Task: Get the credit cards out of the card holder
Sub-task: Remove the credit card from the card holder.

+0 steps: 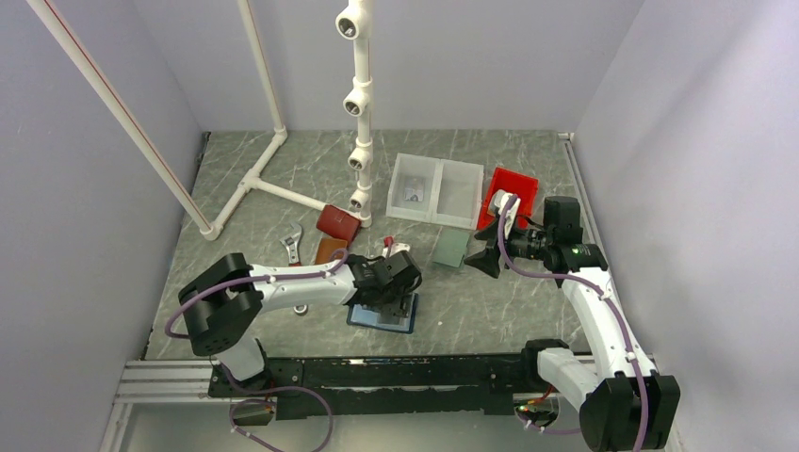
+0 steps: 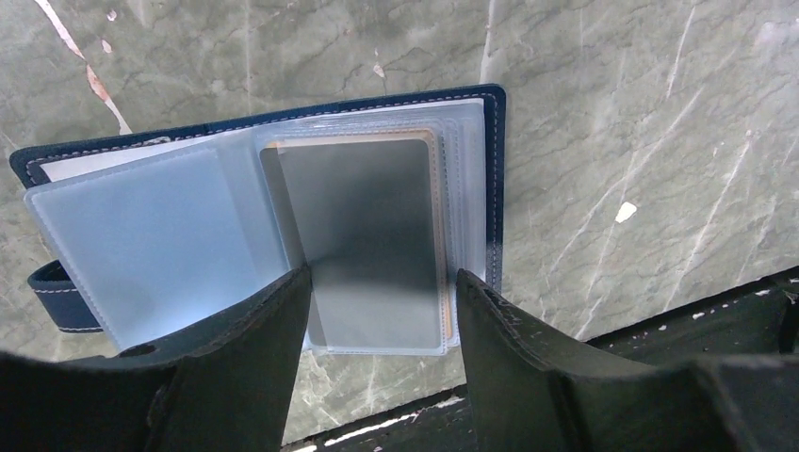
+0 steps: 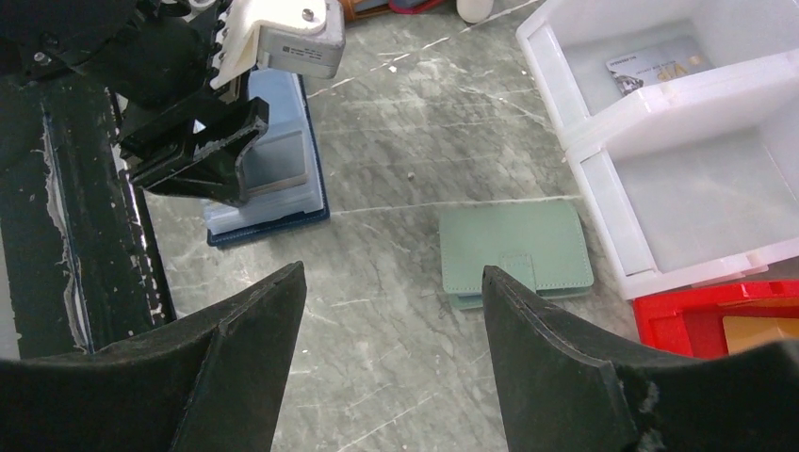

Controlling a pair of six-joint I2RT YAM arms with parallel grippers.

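Observation:
The card holder (image 2: 170, 245) lies open on the table, navy outside, with clear light-blue sleeves. A dark greyish card (image 2: 367, 235) sits in its right sleeve, with an orange-tan card edge (image 2: 441, 235) behind it. My left gripper (image 2: 382, 282) is open and empty, its jaws hovering over the near edge of that sleeve. In the top view the holder (image 1: 382, 315) lies near the front rail under my left gripper (image 1: 403, 299). My right gripper (image 3: 391, 278) is open and empty near the grey-green wallet, also in the top view (image 1: 485, 256). The holder shows in the right wrist view (image 3: 273, 179).
A grey-green wallet (image 3: 516, 252) lies beside white bins (image 3: 678, 141); one bin holds a printed card (image 3: 655, 68). A red tray (image 3: 716, 325) holds an orange card. Brown and dark red wallets (image 1: 337, 224), a wrench (image 1: 293, 247) and a white pipe frame (image 1: 358, 104) stand behind. The black rail (image 1: 377, 372) runs along the front.

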